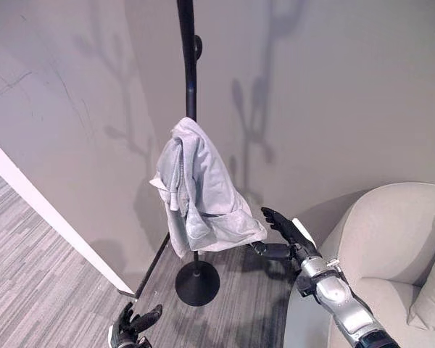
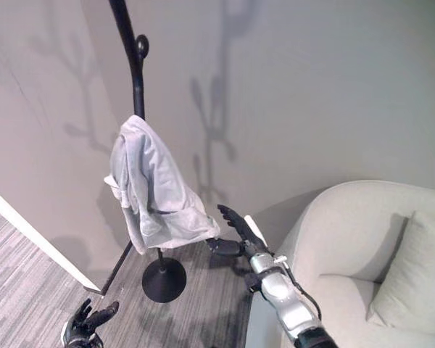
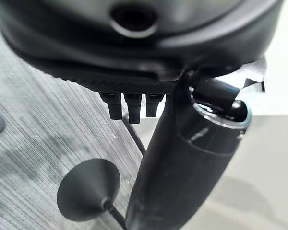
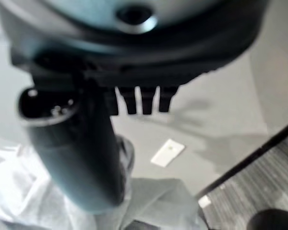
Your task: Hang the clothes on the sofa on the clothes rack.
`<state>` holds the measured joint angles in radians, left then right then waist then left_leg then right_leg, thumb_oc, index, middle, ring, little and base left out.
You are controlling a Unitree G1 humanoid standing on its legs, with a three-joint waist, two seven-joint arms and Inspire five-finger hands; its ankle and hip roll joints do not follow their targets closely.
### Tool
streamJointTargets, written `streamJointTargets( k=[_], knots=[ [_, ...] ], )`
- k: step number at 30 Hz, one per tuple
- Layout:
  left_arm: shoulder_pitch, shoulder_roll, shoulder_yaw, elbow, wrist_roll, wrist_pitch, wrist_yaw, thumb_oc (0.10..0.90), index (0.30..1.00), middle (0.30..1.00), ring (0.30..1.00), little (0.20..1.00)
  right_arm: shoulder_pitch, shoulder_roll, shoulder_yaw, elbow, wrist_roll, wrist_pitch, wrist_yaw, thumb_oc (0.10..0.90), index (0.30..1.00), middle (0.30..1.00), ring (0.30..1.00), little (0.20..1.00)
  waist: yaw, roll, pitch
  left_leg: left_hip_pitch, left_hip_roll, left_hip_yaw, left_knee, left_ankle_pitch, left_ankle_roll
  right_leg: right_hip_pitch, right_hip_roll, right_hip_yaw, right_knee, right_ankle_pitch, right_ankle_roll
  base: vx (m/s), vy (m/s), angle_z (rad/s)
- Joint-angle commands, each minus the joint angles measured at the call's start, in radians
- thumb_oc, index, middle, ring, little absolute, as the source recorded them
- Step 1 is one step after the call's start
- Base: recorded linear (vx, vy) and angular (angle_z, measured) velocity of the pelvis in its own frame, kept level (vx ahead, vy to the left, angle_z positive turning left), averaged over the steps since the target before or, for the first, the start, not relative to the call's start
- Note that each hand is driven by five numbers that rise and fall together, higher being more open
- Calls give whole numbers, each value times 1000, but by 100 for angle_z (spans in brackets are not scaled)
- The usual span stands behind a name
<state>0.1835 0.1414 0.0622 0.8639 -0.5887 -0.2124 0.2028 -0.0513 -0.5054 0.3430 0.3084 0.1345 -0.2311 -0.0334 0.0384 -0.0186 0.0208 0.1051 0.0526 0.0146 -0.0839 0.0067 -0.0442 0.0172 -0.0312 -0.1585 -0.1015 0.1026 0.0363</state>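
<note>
Jacket (image 1: 199, 192), pale grey, hangs bunched over a peg on the black rack (image 1: 189, 65), drooping down the pole toward the round base (image 1: 197, 282) on the grey carpet (image 1: 36, 268). The peg itself is hidden under the cloth, and the rack's top is cut off by the frame. Right hand (image 1: 284, 226) reaches out just beside the jacket's lower hem, fingers straight and spread, holding nothing (whether a fingertip touches the cloth is hard to tell). Left hand (image 1: 134, 324) sits low near the base, partly cut off at the frame's edge, fingers loosely spread and empty. Beige sofa (image 1: 391, 239) stands to the right, with a cushion (image 2: 409, 275).
</note>
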Motion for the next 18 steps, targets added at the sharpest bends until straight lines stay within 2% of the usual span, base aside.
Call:
streamJointTargets(
  k=[1, 3, 4, 7, 9, 11, 12, 15, 16, 17, 18],
  knots=[
    [-88, 54, -13, -18, 2, -74, -27, 800, 900, 900, 900, 900, -26, -36, -19, 12, 25, -66, 3, 800, 900, 900, 900, 900, -4, -39, -52, -83, 20, 2, 13, -25, -6, 42, -48, -9, 16, -145, 67, 0, 0, 0],
    [-88, 54, -13, -18, 2, -74, -27, 800, 900, 900, 900, 900, -26, -36, -19, 12, 25, -66, 3, 800, 900, 900, 900, 900, -4, -39, -52, -83, 20, 2, 13, -25, -6, 42, -48, -9, 16, -145, 67, 0, 0, 0],
    [-94, 54, 80, 200, -47, -55, -100, 800, 900, 900, 900, 900, 72, -7, -117, 58, 217, -78, 98, 800, 900, 900, 900, 900, -20, -43, -45, -78, 18, 5, 12, -28, -6, 42, -48, -5, 20, -147, 69, -9, 32, 1],
    [-84, 45, 115, 293, -74, -40, -135, 800, 900, 900, 900, 900, 127, 55, -190, 100, 396, -81, 166, 800, 900, 900, 900, 900, -32, -40, -46, -77, 17, 8, 13, -30, -6, 40, -46, -5, 22, -148, 70, 5, 27, 6],
    [-75, 43, 123, 336, -70, -33, -153, 800, 900, 900, 900, 900, 159, 99, -233, 93, 562, -68, 250, 800, 900, 900, 900, 900, -40, -39, -46, -76, 17, 11, 12, -31, -6, 37, -44, -3, 25, -149, 70, 11, 15, -20],
    [-71, 41, 126, 355, -71, -30, -163, 800, 900, 900, 900, 900, 164, 111, -241, 99, 611, -60, 273, 800, 900, 900, 900, 900, -41, -40, -46, -76, 18, 12, 12, -31, -7, 36, -44, -3, 26, -150, 70, 2, 3, -3],
    [-65, 40, 129, 392, -61, -20, -185, 800, 900, 900, 900, 900, 167, 117, -233, 93, 680, -26, 336, 800, 900, 900, 900, 900, -44, -43, -46, -74, 18, 15, 12, -31, -9, 34, -44, -2, 28, -149, 69, 0, 0, 0],
    [-65, 43, 123, 419, -35, -12, -203, 800, 900, 900, 900, 900, 154, 91, -201, 96, 669, -6, 364, 800, 900, 900, 900, 900, -43, -45, -46, -74, 19, 17, 12, -30, -11, 33, -44, -2, 29, -148, 70, 0, 0, 0],
    [-72, 49, 114, 431, -10, -8, -217, 800, 900, 900, 900, 900, 129, 30, -133, 100, 608, 24, 396, 800, 900, 900, 900, 900, -40, -49, -48, -74, 20, 20, 12, -31, -13, 32, -45, -1, 27, -146, 70, 0, 0, 0],
    [-72, 49, 115, 431, -10, -8, -218, 800, 900, 900, 900, 900, 128, 29, -132, 100, 608, 24, 397, 800, 900, 900, 900, 900, -41, -49, -47, -73, 20, 20, 12, -31, -13, 32, -45, -1, 27, -146, 70, 0, 0, 0],
    [-79, 54, 97, 432, 4, -3, -234, 800, 900, 900, 900, 900, 104, -42, -56, 117, 542, 53, 426, 800, 900, 900, 900, 900, -37, -53, -48, -73, 21, 20, 12, -31, -14, 32, -45, 0, 26, -146, 70, 0, 0, 0]
  ],
)
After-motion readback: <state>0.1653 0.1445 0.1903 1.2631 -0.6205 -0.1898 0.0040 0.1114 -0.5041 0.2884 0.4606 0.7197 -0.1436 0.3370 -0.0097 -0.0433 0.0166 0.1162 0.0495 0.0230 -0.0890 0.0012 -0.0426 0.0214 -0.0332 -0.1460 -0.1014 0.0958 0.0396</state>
